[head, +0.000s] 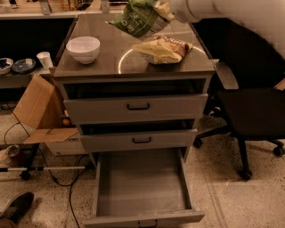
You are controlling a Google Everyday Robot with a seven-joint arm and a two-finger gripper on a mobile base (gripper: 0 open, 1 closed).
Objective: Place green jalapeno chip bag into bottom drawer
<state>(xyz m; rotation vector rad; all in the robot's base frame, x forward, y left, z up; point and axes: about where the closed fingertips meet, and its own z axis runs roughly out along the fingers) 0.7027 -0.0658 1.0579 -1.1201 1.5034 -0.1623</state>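
The green jalapeno chip bag [137, 20] hangs in the air above the back of the cabinet top, tilted. My gripper [164, 10] holds it by its right end at the top edge of the camera view, with the white arm [231, 13] reaching in from the upper right. The bottom drawer [141, 185] is pulled fully open below, its flat grey tray bare. The bag is well above and behind the drawer.
A yellow and brown chip bag [162, 49] and a white bowl [83, 48] sit on the cabinet top [111, 67]. The two upper drawers are slightly open. A cardboard box [38, 111] stands left, a black office chair [254, 111] right, cables and a shoe [15, 207] on the floor.
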